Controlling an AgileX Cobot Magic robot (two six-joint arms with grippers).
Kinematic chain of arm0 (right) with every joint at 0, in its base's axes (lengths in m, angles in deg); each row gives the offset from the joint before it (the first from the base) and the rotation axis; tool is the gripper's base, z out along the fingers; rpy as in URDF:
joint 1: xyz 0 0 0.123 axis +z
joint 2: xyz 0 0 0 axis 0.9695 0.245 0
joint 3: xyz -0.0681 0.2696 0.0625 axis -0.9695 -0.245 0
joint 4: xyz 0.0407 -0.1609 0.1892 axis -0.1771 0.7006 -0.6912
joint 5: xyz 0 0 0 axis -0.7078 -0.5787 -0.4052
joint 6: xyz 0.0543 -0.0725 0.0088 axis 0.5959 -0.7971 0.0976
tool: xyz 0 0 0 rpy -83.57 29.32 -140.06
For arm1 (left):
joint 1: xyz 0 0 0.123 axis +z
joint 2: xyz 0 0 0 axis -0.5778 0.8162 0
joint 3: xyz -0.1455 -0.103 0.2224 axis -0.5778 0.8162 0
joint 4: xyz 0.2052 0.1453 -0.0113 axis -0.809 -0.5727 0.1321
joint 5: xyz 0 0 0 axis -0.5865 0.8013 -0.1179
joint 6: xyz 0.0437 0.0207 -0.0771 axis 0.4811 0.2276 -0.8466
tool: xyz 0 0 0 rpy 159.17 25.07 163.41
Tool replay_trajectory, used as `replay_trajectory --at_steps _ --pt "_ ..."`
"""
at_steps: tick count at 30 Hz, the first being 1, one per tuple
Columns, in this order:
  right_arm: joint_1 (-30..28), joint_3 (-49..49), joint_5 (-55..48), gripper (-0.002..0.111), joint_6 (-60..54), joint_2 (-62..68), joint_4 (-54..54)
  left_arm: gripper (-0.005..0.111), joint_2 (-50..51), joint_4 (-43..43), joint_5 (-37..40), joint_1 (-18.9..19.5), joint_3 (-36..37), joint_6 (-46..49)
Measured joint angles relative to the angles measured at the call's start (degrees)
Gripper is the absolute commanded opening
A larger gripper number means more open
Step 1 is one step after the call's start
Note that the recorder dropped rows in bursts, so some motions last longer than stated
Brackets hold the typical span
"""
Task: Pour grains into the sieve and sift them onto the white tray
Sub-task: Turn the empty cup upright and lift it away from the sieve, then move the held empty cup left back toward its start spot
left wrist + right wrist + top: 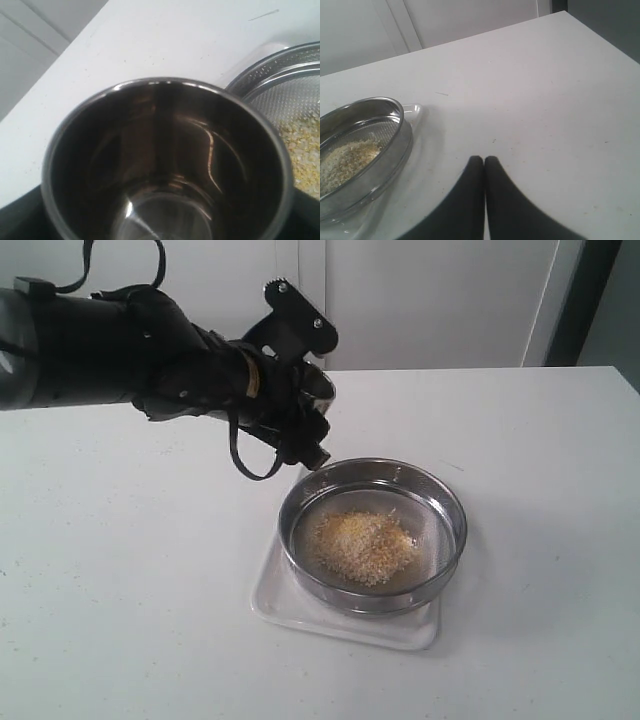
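The sieve point(455, 530) sits on the white tray point(340, 625), so whatever falls through the mesh should land there. The grains point(362, 545) lie heaped mid-mesh and look unsifted. The left gripper point(295, 415) clasps a steel cup point(165, 165) by its wall, its jaws held wide by it. The arm reaches in from 9 o'clock with the wrist rolled, so the cup's mouth tips toward the sieve's rim at about 10 o'clock. The cup looks empty, so the pouring seems done. The right gripper point(484, 162), pressed together on nothing, hangs well above the surface point(120, 570), apart from the sieve.
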Motion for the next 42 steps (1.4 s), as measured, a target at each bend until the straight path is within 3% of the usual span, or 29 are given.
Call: replay_trajectory --at_steps 7,16,20,29,37,42 --pt "0.00 0.00 0.00 0.000 0.00 0.00 0.00 0.000 -0.22 7.83 4.75 2.46 0.00 3.08" --pt "0.00 0.00 0.00 0.000 0.00 0.00 0.00 0.000 -0.72 37.82 9.09 9.81 0.10 29.77" --pt "0.00 0.00 0.00 0.000 0.11 0.00 0.00 0.000 -2.10 45.67 7.93 12.08 1.99 37.08" --pt "0.00 0.00 0.00 0.000 0.11 0.00 0.00 0.000 -7.36 48.16 -2.28 14.74 12.13 39.22" --pt "0.00 0.00 0.00 0.000 0.11 0.00 0.00 0.000 -10.20 48.24 -7.71 20.32 19.85 38.48" --pt "0.00 0.00 0.00 0.000 0.11 0.00 0.00 0.000 -10.94 48.28 -15.04 22.69 24.44 36.65"
